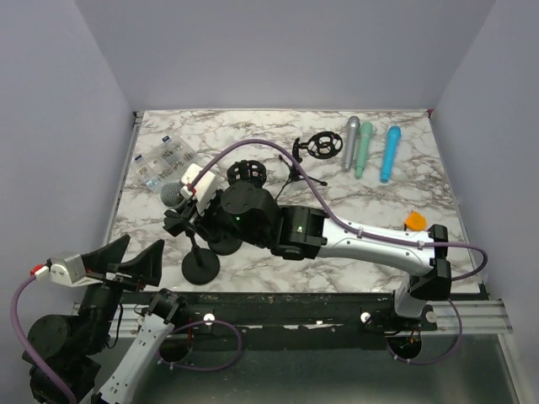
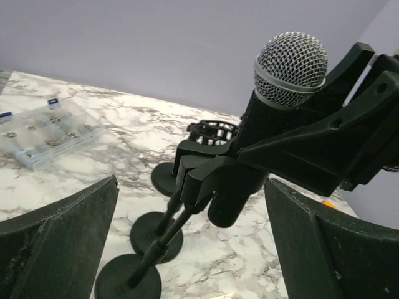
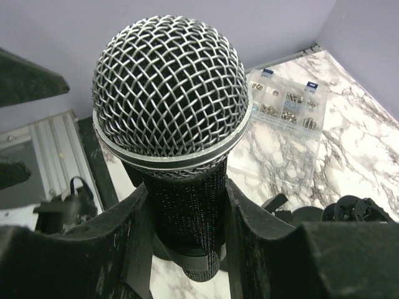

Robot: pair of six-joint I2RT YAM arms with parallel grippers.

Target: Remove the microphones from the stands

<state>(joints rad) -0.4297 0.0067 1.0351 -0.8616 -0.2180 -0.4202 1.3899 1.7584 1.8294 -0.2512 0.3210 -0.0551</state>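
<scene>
Marble-patterned tabletop (image 1: 354, 210) lies under both arms, with plain lilac walls behind. The right gripper (image 1: 189, 212) reaches across to the left side and is clamped on the microphone (image 1: 174, 194). In its wrist view the two fingers (image 3: 124, 246) press either side of the black handle just under the mesh head (image 3: 171, 93), which stands up and out beyond the jaws toward the camera.

Below the right gripper, the handle's lower end sits in the clip (image 2: 202, 171) of the stand (image 1: 200, 267), whose thin rod slants down to a round base on the table.

The microphone's long axis is moderately slanted and crosses the fingers, with the head above them and the clip beneath. I judge that the coming pull should follow that axis, upward and head-first, so the handle slides out of the clip rather than dragging the light stand along or tipping it.

The left gripper (image 1: 130, 261) hangs at the near edge with its jaws wide apart and holding nothing. The microphone is ahead of it and slightly higher, well beyond its fingertips. The right arm is clearly the nearer one. From there, the left could steady the stand's rod, which lies ahead of it and lower.
</scene>
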